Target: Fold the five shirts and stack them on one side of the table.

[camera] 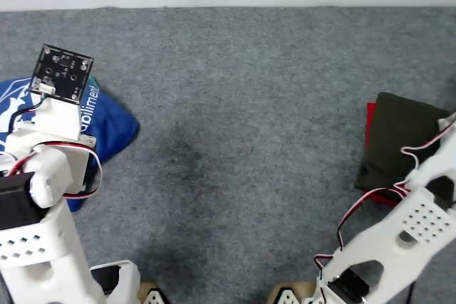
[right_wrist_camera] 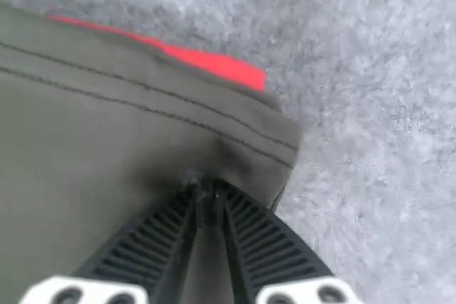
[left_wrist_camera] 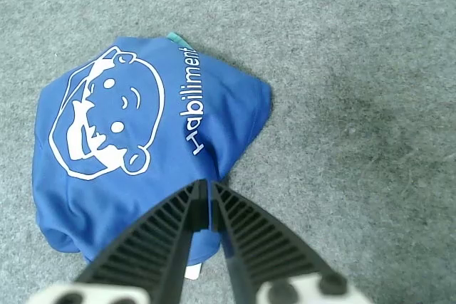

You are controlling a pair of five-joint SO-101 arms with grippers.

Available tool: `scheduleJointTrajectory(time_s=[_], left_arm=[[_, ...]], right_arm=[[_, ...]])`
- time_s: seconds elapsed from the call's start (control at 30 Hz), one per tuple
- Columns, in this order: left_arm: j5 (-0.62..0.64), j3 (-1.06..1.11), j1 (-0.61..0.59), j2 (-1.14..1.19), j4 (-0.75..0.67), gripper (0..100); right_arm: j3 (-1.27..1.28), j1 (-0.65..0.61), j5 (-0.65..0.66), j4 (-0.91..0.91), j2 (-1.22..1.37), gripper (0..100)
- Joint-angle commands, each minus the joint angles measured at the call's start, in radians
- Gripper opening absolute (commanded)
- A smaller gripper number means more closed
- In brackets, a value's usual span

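Because the blue shirt [camera: 114,129], bunched at left under the closed left claw [left_wrist_camera: 208,190], is limp, a hem should be pinched, while the dark shirt [camera: 395,140] at right is gripped by the right claw [right_wrist_camera: 205,189].

blue shirt [left_wrist_camera: 164,176] | white word [left_wrist_camera: 194,101] beside cartoon face [left_wrist_camera: 103,115] | not transcribed

The table [camera: 242,126] is mottled grey. At nine o'clock lies the blue shirt [left_wrist_camera: 142,140] — royal blue, with a white line-drawn cartoon face, white lettering and a sliver of teal at its edge. At three o'clock the olive shirt [right_wrist_camera: 107,126], dark with darker double stitch lines, lies over a bright red shirt [right_wrist_camera: 214,65]. The left gripper [left_wrist_camera: 209,194] and right gripper [right_wrist_camera: 206,194] are black and ribbed — the arms white.
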Motion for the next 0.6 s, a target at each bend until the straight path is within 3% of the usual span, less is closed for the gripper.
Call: scheduleJointTrajectory(time_s=[0.0, 0.17, 0.47, 0.57], left_arm=[[-0.006, -0.004, -0.008, -0.017, 0.012, 1], [-0.006, -0.004, -0.008, -0.017, 0.012, 1], [-0.006, -0.004, -0.008, -0.017, 0.012, 1], [-0.006, -0.004, -0.006, -0.017, 0.012, 1]], right_arm=[[-0.110, -0.056, -0.009, 0.183, -0.145, 0.9], [-0.114, -0.173, -0.011, 0.317, -0.171, 0.9], [-0.089, -0.312, -0.135, 0.143, 0.099, 0.9], [-0.104, -0.343, -0.157, 0.211, 0.087, 0.9]])
